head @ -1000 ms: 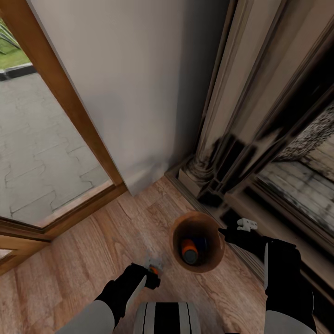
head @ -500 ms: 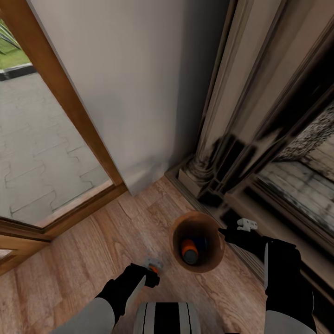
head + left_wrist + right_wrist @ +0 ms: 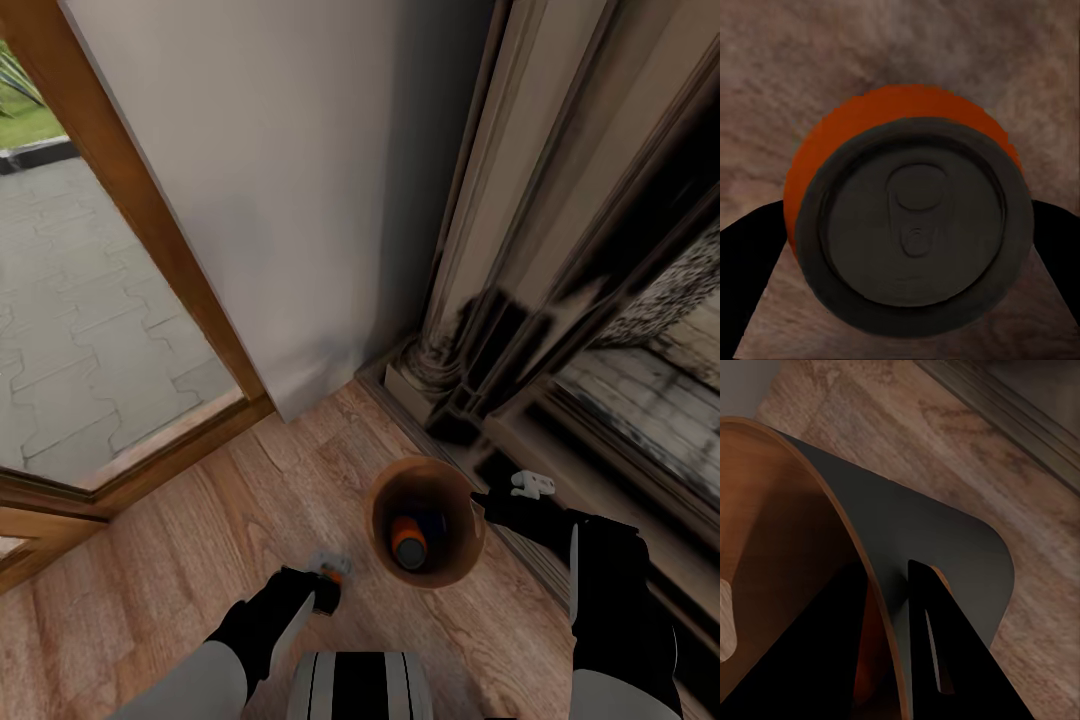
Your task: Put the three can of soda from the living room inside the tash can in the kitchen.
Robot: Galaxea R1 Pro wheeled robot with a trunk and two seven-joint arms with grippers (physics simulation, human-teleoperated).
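Note:
The tash can [image 3: 374, 512] stands on the wood floor by the fireplace, grey outside [image 3: 937, 532] and brown inside. An orange can of soda [image 3: 407, 545] and a blue one [image 3: 433, 522] lie in it. My right gripper [image 3: 484, 500] is shut on its rim, one finger [image 3: 945, 660] outside the wall and the other inside. Left of the bin, my left gripper [image 3: 328, 588] is shut on another orange can of soda [image 3: 331, 571]. The left wrist view looks down on this can's silver top [image 3: 915, 225], with a dark finger [image 3: 750, 255] on either side.
A white wall [image 3: 300, 200] rises straight ahead. A wood-framed glass door [image 3: 150, 230] is at the left, with paving outside. The dark fireplace surround [image 3: 520, 300] and its raised hearth [image 3: 620, 470] close off the right. Open wood floor [image 3: 150, 560] lies at the near left.
My left gripper and its orange can have shifted very slightly. The bin, the cans inside it and my right gripper have stayed put.

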